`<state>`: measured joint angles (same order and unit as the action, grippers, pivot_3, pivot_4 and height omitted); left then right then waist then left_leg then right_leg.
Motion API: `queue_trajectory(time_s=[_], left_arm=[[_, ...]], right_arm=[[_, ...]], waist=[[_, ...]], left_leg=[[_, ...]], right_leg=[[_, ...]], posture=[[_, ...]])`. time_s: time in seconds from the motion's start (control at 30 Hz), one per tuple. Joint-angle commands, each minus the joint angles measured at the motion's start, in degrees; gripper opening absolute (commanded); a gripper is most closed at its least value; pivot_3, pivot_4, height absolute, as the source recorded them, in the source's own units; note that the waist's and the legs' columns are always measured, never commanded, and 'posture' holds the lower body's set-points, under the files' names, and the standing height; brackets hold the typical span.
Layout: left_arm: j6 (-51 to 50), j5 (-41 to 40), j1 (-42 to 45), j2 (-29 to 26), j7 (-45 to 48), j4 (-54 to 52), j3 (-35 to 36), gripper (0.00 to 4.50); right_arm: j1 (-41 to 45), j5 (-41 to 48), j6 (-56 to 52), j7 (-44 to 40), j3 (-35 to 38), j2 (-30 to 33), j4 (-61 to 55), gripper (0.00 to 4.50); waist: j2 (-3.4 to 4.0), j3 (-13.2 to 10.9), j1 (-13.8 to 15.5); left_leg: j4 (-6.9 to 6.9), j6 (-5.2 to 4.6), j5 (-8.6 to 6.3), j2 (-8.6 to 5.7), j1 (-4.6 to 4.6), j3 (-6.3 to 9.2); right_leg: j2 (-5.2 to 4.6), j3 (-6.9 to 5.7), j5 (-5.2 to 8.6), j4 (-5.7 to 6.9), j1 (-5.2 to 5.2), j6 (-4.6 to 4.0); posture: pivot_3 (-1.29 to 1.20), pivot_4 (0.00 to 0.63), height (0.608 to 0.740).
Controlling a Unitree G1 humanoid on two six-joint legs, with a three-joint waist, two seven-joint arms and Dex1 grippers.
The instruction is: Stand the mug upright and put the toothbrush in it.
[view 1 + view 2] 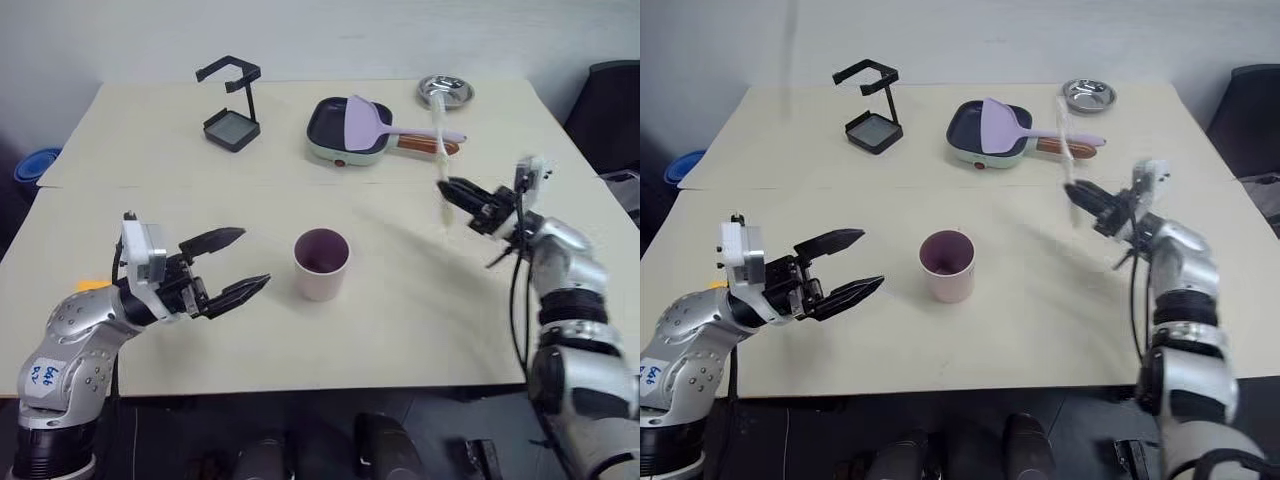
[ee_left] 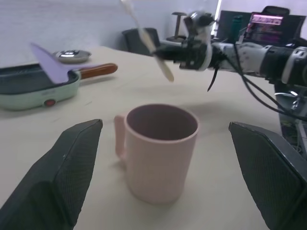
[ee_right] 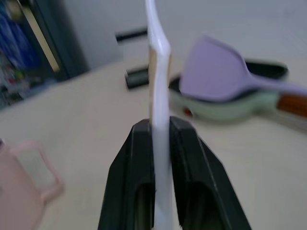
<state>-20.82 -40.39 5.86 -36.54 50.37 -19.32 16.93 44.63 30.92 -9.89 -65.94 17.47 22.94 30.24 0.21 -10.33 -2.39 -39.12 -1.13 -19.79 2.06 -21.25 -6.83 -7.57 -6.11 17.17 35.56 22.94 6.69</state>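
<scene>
The pale pink mug (image 1: pixel 321 266) stands upright in the middle of the table, its dark inside facing up and its handle (image 2: pixel 119 136) turned toward the back of the table. My left gripper (image 1: pixel 252 257) is open just left of the mug, apart from it; in the left wrist view its two fingers (image 2: pixel 67 167) stand on either side of the mug. To the right of the mug and above the table, my right gripper (image 1: pixel 447 188) is shut on the slim white toothbrush (image 3: pixel 159 72). The toothbrush (image 1: pixel 440 150) sticks up out of the gripper, roughly upright.
At the back of the table sit a green-rimmed frying pan (image 1: pixel 330 148) with a lilac spatula (image 1: pixel 365 120) lying on it, a black stand (image 1: pixel 232 100) to the left and a metal dish (image 1: pixel 445 91) to the right. A blue object (image 1: pixel 35 165) lies beyond the table's left edge.
</scene>
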Motion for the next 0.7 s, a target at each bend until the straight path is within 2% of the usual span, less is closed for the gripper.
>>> queue_trajectory(time_s=[0.03, 0.1, 0.2, 0.33, 0.4, 0.43, 0.53, 0.7], left_arm=[[1.9, 1.0, -0.9, -0.5, 0.7, 1.3, 1.5, 4.50], [2.3, 1.6, -1.2, -0.4, 0.9, 1.6, 1.0, 4.50], [2.4, 1.9, -1.6, -0.2, 0.8, 1.3, 0.6, 4.50], [2.3, 2.1, -1.8, -0.2, 0.5, 1.0, 0.9, 4.50], [2.4, 2.2, -1.9, -0.2, 0.3, 1.0, 1.1, 4.50], [2.4, 2.3, -2.2, -0.2, 0.2, 0.8, 1.2, 4.50], [2.5, 2.2, -2.9, -0.3, -0.1, 0.4, 1.9, 4.50], [3.5, 2.8, -3.6, -0.4, 0.1, 1.5, 2.2, 4.50]], right_arm=[[-3.6, 5.1, -0.2, 1.8, -3.9, -6.9, -17.4, 0.12], [-5.7, 4.3, 1.4, 3.7, -6.9, -11.3, -22.0, 0.12], [-8.5, 2.9, 4.0, 3.2, -10.4, -14.5, -23.8, 0.12], [-10.8, 3.3, 3.6, 1.5, -13.1, -15.1, -22.6, 0.12], [-11.0, 0.6, 9.3, 0.5, -13.6, -15.4, -20.1, 0.12], [-10.8, -1.0, 13.2, -0.2, -13.6, -15.3, -18.1, 0.47], [-11.0, -1.4, 13.5, -3.7, -14.3, -12.9, -15.9, 1.35], [-10.9, -0.6, 14.9, -4.2, -13.1, -10.8, -16.8, 2.91]], waist=[[0.00, 0.0, 0.3], [-0.01, 0.0, 0.7], [-0.03, 0.0, 1.2], [-0.05, 0.0, 0.9], [-0.05, 0.0, 0.7], [-0.05, 0.0, 0.6], [-0.05, 0.0, 0.3], [-0.05, 0.0, 0.4]], left_leg=[[-0.01, 0.01, -0.01, -0.01, -0.01, 0.01], [-0.01, 0.00, -0.02, -0.06, -0.02, 0.02], [-0.02, -0.04, -0.03, -0.22, -0.05, 0.10], [-0.02, -0.11, -0.06, -0.31, -0.05, 0.10], [-0.02, -0.11, -0.07, -0.26, -0.05, 0.09], [-0.01, -0.09, -0.06, -0.24, -0.04, 0.08], [0.01, -0.06, -0.07, -0.17, -0.02, -0.01], [0.02, -0.06, -0.07, -0.15, -0.03, -0.02]], right_leg=[[-0.01, 0.01, 0.00, 0.01, 0.01, -0.01], [-0.06, 0.02, 0.00, 0.02, 0.02, -0.01], [-0.20, 0.02, 0.00, 0.06, 0.04, -0.01], [-0.28, 0.02, 0.00, 0.07, 0.03, -0.01], [-0.23, 0.02, 0.00, 0.07, 0.04, -0.01], [-0.20, 0.02, 0.01, 0.07, 0.05, -0.02], [-0.12, 0.07, 0.01, 0.07, 0.10, -0.03], [-0.14, 0.10, 0.02, 0.07, 0.13, -0.03]], posture=[[0.00, 0.150, 0.740], [0.00, 0.150, 0.740], [0.00, 0.150, 0.740], [0.00, 0.150, 0.740], [0.00, 0.150, 0.740], [0.00, 0.150, 0.740], [0.00, 0.150, 0.740], [0.00, 0.150, 0.740]])
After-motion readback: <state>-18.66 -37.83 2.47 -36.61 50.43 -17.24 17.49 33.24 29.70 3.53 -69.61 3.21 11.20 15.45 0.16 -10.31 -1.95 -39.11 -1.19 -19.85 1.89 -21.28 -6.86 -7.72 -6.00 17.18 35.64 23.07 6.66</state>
